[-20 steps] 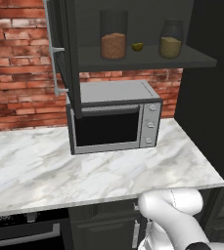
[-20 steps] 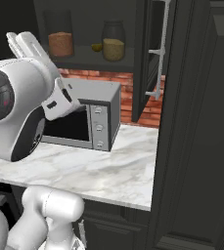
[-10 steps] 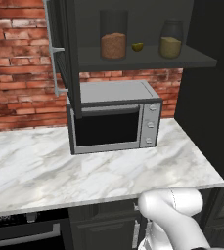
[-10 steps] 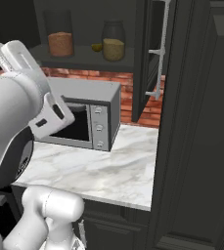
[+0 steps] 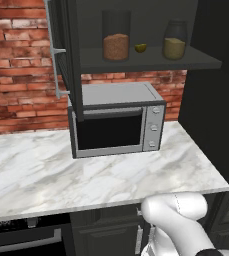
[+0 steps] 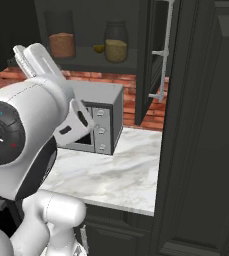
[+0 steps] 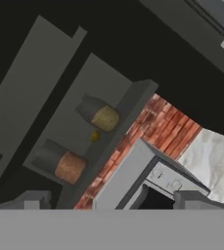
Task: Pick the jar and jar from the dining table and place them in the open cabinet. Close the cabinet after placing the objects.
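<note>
Both jars, red-brown (image 5: 116,45) and yellow (image 5: 174,46), stand on the open cabinet (image 5: 151,59) shelf. Gripper (image 7: 113,202) fingers spread, holding nothing.

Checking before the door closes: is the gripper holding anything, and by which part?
Nothing is held: the gripper is open and empty; both jars stand on the cabinet shelf.

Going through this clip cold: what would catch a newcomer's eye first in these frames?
Probably the open black cabinet above the steel microwave, its shelf holding the reddish-brown jar and the olive-yellow jar with a small yellow fruit between them. Next, the red brick wall behind the white marble counter.
</note>
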You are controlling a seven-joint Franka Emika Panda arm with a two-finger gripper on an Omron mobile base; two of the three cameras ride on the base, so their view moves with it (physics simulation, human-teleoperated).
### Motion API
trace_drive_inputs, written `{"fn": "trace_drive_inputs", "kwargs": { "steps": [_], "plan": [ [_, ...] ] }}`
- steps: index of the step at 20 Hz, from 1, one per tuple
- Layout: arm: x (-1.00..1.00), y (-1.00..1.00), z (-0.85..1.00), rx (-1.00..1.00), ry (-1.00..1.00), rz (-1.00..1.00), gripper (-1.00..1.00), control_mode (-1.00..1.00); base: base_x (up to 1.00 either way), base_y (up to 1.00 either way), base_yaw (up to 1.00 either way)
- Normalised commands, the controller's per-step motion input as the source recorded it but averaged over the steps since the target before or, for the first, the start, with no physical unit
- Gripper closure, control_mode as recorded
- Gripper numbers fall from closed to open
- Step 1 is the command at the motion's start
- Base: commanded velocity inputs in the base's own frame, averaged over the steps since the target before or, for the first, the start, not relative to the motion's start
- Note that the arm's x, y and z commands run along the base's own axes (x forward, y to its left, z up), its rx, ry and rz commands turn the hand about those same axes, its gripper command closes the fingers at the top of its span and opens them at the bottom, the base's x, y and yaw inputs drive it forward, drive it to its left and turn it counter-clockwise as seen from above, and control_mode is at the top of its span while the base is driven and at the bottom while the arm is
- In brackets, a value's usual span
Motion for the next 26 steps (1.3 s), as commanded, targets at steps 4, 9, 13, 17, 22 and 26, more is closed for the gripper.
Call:
{"fn": "trace_drive_inputs", "kwargs": {
  "steps": [4,9,13,17,22,26],
  "plan": [
    [-0.14,-0.44,-0.01,0.01,0.00,0.01,-1.00,-1.00,0.00,0.00,0.00],
    [-0.18,-0.47,-0.02,0.02,-0.03,0.01,-1.00,-1.00,0.00,0.00,0.00],
    [-0.22,-0.47,-0.01,0.03,-0.03,0.03,-1.00,-1.00,0.00,0.00,0.00],
    [-0.22,-0.42,-0.05,0.05,-0.07,0.04,-1.00,-1.00,0.00,0.00,0.00],
    [-0.14,-0.32,-0.10,0.07,-0.10,0.07,-1.00,-1.00,0.00,0.00,0.00],
    [0.01,-0.19,-0.08,0.08,-0.04,0.13,-1.00,-1.00,0.00,0.00,0.00]
  ]
}}
